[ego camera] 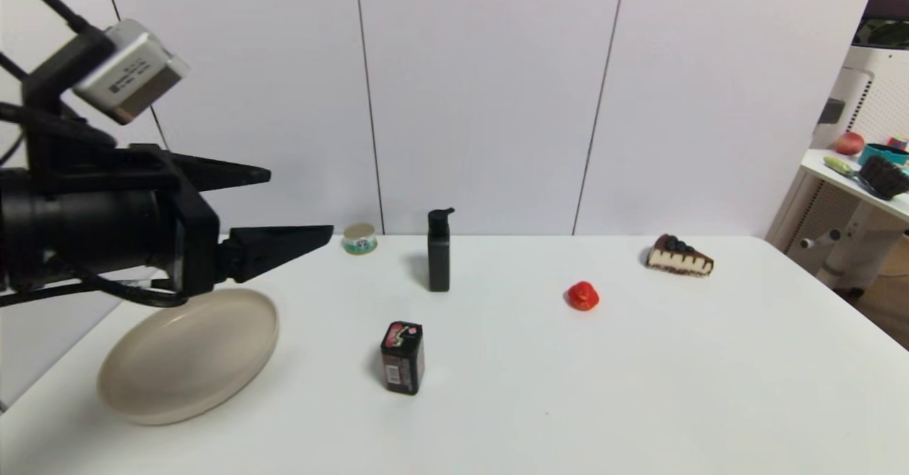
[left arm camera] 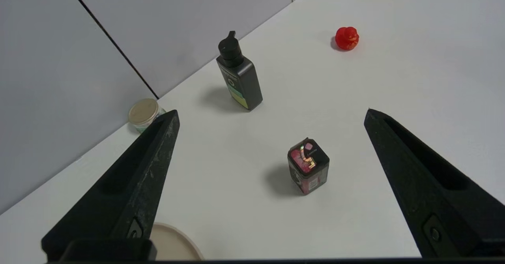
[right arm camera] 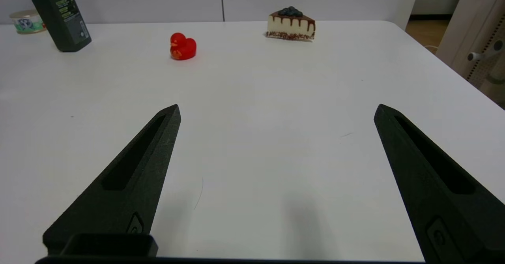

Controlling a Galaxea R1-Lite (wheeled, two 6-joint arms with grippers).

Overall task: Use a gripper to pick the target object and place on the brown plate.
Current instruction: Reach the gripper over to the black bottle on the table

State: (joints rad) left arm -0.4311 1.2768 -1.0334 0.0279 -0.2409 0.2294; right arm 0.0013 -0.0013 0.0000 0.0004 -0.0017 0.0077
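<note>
The tall black pump bottle [ego camera: 439, 251] stands upright near the back of the white table, also in the left wrist view [left arm camera: 239, 78] and the right wrist view [right arm camera: 61, 17]. The beige-tan plate [ego camera: 188, 354] lies at the front left; its rim shows in the left wrist view [left arm camera: 177, 244]. My left gripper [ego camera: 298, 205] is open and empty, raised above the plate's far edge, fingers pointing toward the bottle, well short of it; in its own view [left arm camera: 272, 114] the bottle lies ahead. My right gripper [right arm camera: 276, 110] is open and empty over bare table; it is out of the head view.
A short dark tin with a pink-red label [ego camera: 402, 358] stands in front of the bottle. A small round tin [ego camera: 359, 238] sits at the back wall. A red toy duck [ego camera: 582, 295] and a cake slice [ego camera: 679, 255] lie to the right. A side table [ego camera: 863, 177] stands far right.
</note>
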